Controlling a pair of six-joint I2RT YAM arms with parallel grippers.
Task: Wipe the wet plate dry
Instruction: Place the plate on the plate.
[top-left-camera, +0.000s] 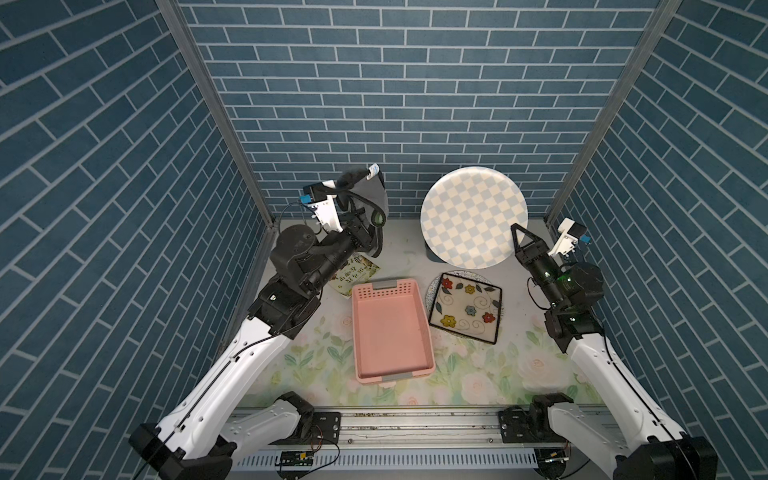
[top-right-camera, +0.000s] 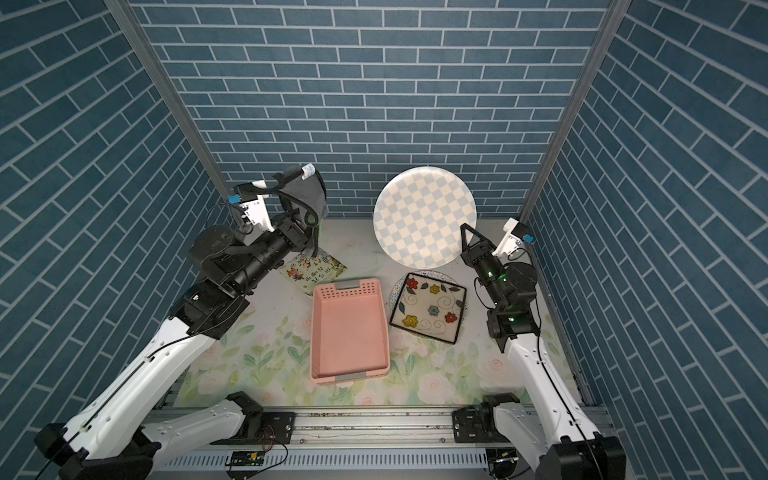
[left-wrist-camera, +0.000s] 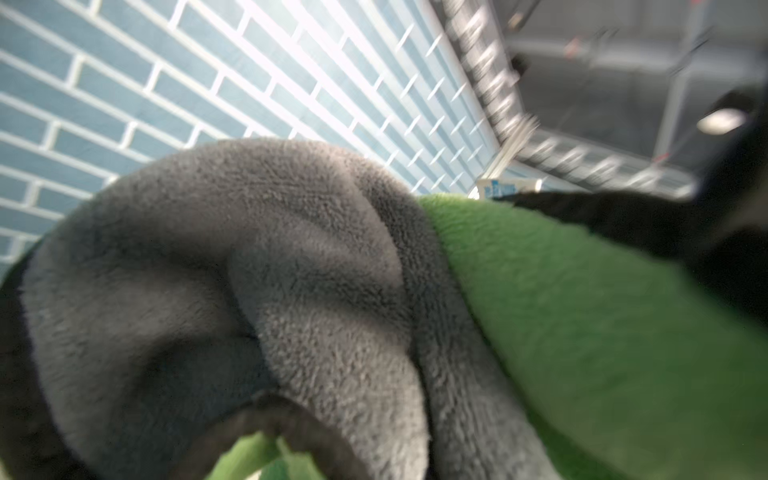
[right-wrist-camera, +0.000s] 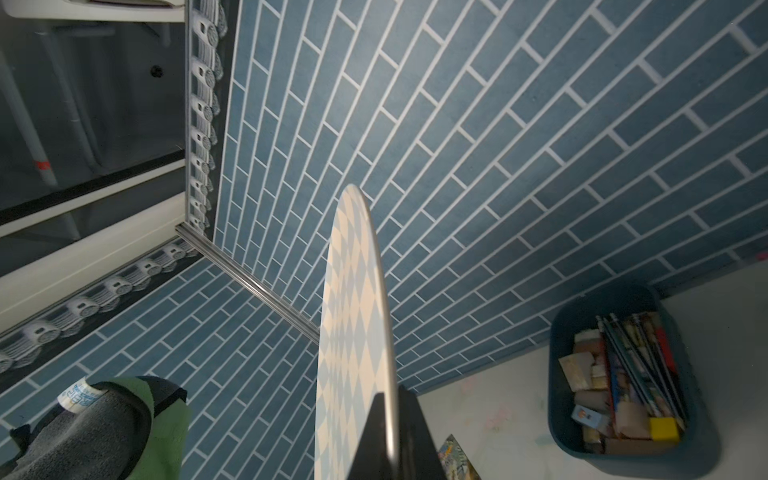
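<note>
The plate (top-left-camera: 473, 216) (top-right-camera: 424, 216) is round with a pale blue and cream checker pattern. It is lifted off the table at the back right and tilted up on edge, its face towards the top views. My right gripper (top-left-camera: 517, 232) (top-right-camera: 465, 230) (right-wrist-camera: 388, 401) is shut on its lower right rim; the right wrist view shows the plate (right-wrist-camera: 353, 311) edge-on between the black fingers. A grey and green cloth (top-left-camera: 372, 193) (top-right-camera: 307, 193) (left-wrist-camera: 249, 270) (right-wrist-camera: 83, 428) hangs over my raised left gripper (top-left-camera: 351, 183), which is shut on it, left of the plate and apart from it. The cloth hides the left jaws.
A pink basket (top-left-camera: 390, 328) stands mid-table. Right of it a square flowered plate (top-left-camera: 465, 307) lies on a speckled round one. A printed card (top-left-camera: 353, 274) lies under the left arm. A dark blue bin (right-wrist-camera: 623, 374) of pencils and blocks sits behind the lifted plate. Brick walls close three sides.
</note>
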